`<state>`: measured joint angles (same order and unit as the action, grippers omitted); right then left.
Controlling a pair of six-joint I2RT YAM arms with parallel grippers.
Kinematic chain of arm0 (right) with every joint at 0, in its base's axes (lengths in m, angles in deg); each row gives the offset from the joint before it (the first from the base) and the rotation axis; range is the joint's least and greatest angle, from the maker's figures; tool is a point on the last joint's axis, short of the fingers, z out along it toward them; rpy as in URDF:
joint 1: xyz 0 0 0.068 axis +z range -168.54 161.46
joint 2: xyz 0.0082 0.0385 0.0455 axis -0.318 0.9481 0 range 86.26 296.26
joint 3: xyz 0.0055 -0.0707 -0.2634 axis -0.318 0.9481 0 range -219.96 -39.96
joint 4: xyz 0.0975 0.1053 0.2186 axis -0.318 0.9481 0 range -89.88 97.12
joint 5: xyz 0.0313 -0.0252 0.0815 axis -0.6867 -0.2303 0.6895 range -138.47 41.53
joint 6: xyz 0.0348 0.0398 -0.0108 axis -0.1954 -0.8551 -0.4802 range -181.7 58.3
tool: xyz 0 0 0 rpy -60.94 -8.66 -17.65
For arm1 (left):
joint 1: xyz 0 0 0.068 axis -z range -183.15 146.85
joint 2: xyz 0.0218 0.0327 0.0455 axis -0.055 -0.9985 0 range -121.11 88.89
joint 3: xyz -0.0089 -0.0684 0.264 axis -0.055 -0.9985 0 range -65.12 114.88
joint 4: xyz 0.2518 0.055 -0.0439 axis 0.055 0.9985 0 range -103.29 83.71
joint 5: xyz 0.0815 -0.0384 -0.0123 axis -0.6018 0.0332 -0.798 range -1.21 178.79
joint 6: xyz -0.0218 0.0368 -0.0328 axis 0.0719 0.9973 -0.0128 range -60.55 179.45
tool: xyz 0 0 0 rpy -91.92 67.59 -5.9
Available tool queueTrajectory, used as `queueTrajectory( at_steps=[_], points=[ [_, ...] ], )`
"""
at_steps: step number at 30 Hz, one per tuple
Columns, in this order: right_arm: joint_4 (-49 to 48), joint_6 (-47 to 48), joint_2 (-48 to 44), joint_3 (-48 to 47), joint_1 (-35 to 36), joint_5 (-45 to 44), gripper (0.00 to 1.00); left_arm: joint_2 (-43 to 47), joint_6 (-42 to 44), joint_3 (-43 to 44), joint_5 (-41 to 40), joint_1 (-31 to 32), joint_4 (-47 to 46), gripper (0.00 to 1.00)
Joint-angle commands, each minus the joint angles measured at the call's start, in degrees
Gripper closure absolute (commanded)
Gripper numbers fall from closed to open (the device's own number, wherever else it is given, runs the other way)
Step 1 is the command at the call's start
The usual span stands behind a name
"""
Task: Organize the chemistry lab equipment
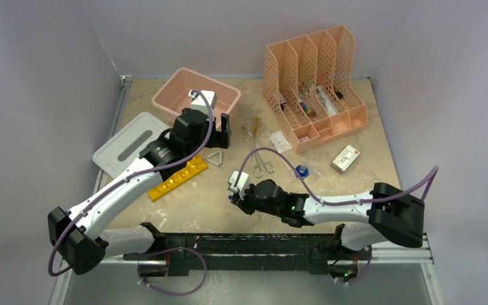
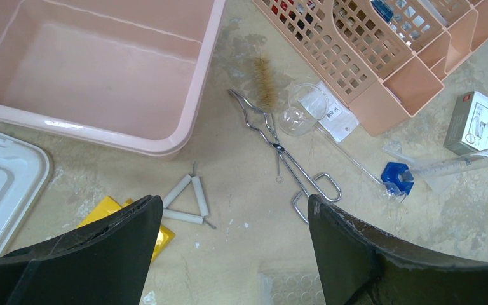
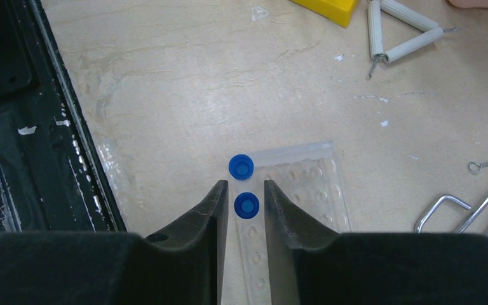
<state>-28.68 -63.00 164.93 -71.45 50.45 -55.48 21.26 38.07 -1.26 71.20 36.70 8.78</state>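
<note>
A tiny blue-capped vial (image 3: 246,206) stands in a well of the clear plastic tray (image 3: 311,184), which lies on the bench (image 3: 165,95) close to its front rail. The right hand (image 3: 245,185) is set over the vial with its fingers narrowly apart, one at nine o'clock of the cap and one at three o'clock. A thin gap is visible on each side, so nothing is clamped. A second blue-capped vial (image 3: 241,167) is seen just at twelve o'clock of the first, at the tray's corner; whether it is seated in a well cannot be told.

The step in hand is judged to be the seating of vials in the tray. It is best done by the fingers being spread a little more and the hand being raised straight up, so that the cap is not brushed and the light tray is not dragged.

The left hand (image 2: 235,202) stands wide apart and empty over the bench. In its own view the small wire triangle (image 2: 187,202) lies just at nine o'clock, the metal scissor-like tongs (image 2: 286,159) at one o'clock, and the yellow plastic test-tube rack (image 1: 178,178) beside the triangle — all loose, not yet sorted.
</note>
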Motion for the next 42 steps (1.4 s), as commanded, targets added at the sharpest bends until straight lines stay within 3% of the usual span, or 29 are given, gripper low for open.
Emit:
queueTrajectory(
  at_steps=[1, 12, 15, 21, 26, 32, 39, 42],
  points=[
    [-1.7, 1.04, -2.33, 0.4, 0.17, 2.34, 0.67, -0.04, 1.43, 0.21, 1.6, -0.15, -0.89, 0.16],
    [3.52, -2.2, -10.64, -0.54, 0.16, 0.63, 0.44, -0.08, 1.28, 0.13, 1.6, -0.16, -1.04, 0.16],
    [8.08, -5.69, -13.18, -2.35, 0.09, -0.51, 0.44, 0.4, 0.71, 0.38, 0.96, -0.2, -0.96, 0.16],
    [17.24, -10.52, -15.91, -7.37, -0.89, -10.77, 0.44, 4.52, -1.71, 0.05, -4.92, -0.2, -1.9, 0.16],
    [26.29, -19.17, -14.89, -11.66, -7.17, -17.14, 0.44, 6.68, -6.21, 0.71, -10.32, -0.15, 0.46, 0.16],
    [30.35, -23.19, -6.84, -15.14, -16.92, -16.22, 0.39, 7.87, -12.13, 0.3, -13.99, -0.21, 4.14, 0.16],
    [29.11, -18.51, 9.96, -24.82, -22.84, -13.75, 0.37, 7.88, -16.62, -2.16, -10.52, -0.15, 5.48, 0.18],
    [25.1, -12.68, 16.53, -27.63, -23.27, -14.0, 0.41, 8.99, -18.0, -5.88, -7.7, -0.16, 2.82, 0.18]
  ],
)
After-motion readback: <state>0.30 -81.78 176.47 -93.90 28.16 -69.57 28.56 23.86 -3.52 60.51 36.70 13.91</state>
